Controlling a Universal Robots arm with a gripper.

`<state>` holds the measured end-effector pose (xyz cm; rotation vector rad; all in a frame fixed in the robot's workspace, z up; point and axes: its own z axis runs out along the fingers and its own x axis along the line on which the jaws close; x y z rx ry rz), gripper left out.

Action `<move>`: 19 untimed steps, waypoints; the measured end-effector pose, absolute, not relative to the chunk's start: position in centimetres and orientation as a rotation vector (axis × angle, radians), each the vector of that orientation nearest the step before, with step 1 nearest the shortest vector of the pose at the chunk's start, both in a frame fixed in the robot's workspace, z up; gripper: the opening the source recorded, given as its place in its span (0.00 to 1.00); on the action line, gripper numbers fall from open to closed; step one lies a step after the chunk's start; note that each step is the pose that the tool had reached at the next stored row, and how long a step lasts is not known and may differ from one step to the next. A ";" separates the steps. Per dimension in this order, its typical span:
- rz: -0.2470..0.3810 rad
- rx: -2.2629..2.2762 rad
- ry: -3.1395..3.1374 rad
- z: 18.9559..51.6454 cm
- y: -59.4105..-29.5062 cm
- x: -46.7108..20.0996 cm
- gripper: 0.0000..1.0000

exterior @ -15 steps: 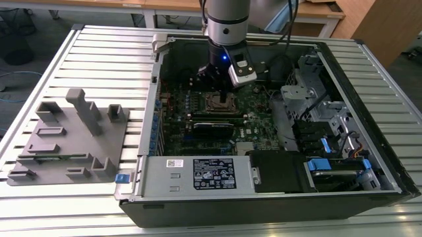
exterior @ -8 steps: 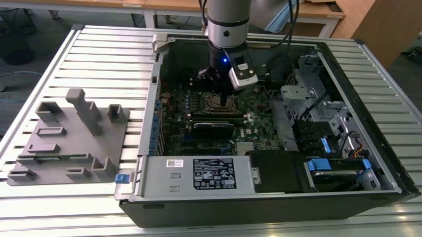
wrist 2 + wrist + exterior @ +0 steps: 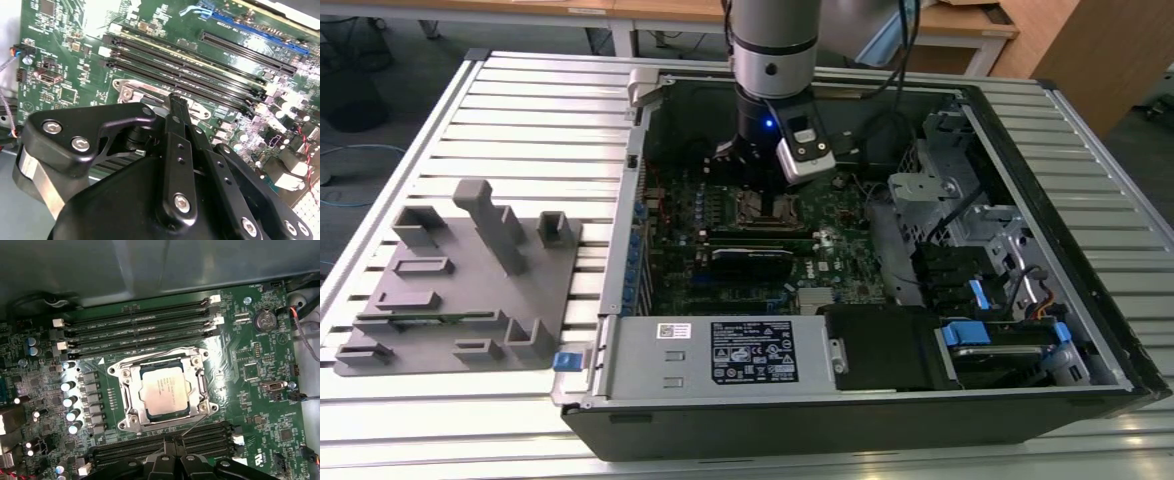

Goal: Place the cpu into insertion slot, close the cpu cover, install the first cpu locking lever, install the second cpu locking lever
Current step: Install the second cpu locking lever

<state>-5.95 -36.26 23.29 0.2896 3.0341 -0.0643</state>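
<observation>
Gripper (image 3: 172, 444) fingers pinched together, holding nothing, hovering near cpu (image 3: 164, 393) already seated in insertion slot (image 3: 131, 410), cpu cover (image 3: 202, 385) down.

Slatted metal worktop (image 3: 520, 110). Open computer case (image 3: 854, 400) lies on it, reaching right edge; grey fixture block (image 3: 460, 290) sits near left edge.

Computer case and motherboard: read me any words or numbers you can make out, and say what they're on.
Nothing reads clearly.
Black label on the silver housing: print too small.
White sticker beside it: too small.
cpu top: markings blurred.
Green circuit board: white lettering too small.
</observation>
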 end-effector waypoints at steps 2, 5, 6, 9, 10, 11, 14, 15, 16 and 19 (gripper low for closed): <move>-0.066 0.289 3.034 23.2 -36.3 -6.2 0.11; -0.069 0.289 3.034 22.9 -36.3 -6.8 0.11; -0.069 0.289 3.034 22.8 -36.3 -6.9 0.11; -0.071 0.289 3.034 22.6 -36.3 -7.5 0.11; -0.071 0.289 3.034 22.4 -36.3 -7.6 0.11; -0.071 0.289 3.034 22.3 -36.3 -7.8 0.11; -0.071 0.289 3.034 22.0 -36.3 -8.2 0.11; -0.071 0.289 3.034 21.9 -36.3 -8.3 0.11; -0.071 0.289 3.034 21.8 -36.3 -8.3 0.11; -0.072 0.289 3.034 21.8 -36.3 -8.3 0.11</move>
